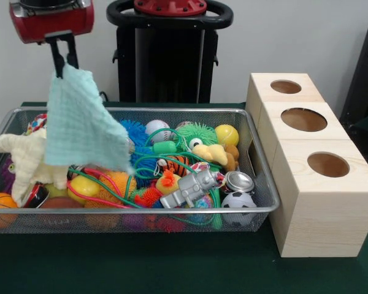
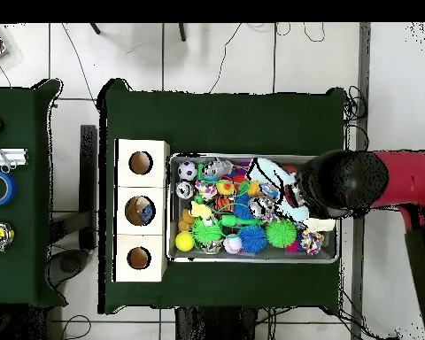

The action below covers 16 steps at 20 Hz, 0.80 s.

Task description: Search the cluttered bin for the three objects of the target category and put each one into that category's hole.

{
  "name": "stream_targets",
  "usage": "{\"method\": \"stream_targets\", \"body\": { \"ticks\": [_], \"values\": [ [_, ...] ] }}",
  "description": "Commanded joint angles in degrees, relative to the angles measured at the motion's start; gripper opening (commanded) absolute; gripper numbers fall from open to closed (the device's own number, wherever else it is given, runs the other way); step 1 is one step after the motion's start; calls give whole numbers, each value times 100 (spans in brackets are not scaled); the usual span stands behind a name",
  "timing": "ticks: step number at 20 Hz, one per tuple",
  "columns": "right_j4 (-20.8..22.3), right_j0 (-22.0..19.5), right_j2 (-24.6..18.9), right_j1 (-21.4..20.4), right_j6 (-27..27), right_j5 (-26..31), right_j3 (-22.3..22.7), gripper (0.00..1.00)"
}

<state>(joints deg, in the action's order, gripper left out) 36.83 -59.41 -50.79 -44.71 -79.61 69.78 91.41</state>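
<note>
So my gripper (image 1: 61, 58) is clamped on the top corner of a pale mint cloth (image 1: 83, 122), and the cloth hangs down over the left end of the bin (image 1: 172, 211) in the front view, draping in front of a bunch of the toys there. The bin sits on the green table (image 1: 172, 263) just beside a row of three pale wooden boxes (image 1: 313, 165), each with a round hole on top. Inside the bin it's a proper jumble: a cream starfish plush (image 1: 24, 162) at the left, a small basketball (image 1: 0, 205) in the near left corner, a yellow ball (image 1: 227, 133) and a baseball (image 1: 156, 128) toward the back, a fuzzy green thing with eyes (image 1: 193, 135), a blue spiky ball (image 1: 134, 131), a grey robot figure (image 1: 193, 188), a tin can (image 1: 239, 182) and a little soccer ball (image 1: 238, 201) near the right end, with green and red cords looped through it all. From overhead, the middle box's hole (image 2: 140, 211) has something blue in it, can't make out what; the other two holes just look dark. Overhead my arm (image 2: 375, 181) covers that end of the bin, so whatever's under it is hidden.
</note>
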Motion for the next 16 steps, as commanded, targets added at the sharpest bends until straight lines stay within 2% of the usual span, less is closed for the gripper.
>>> {"method": "stream_targets", "body": {
  "ticks": [1,9,16],
  "values": [
    [122,-713,-366,-478,1193,-1285,1910,0],
    [293,-1266,-471,-251,1084,-2185,2697,0],
    [165,-1100,-525,-381,932,-2151,2853,0]
  ]
}}
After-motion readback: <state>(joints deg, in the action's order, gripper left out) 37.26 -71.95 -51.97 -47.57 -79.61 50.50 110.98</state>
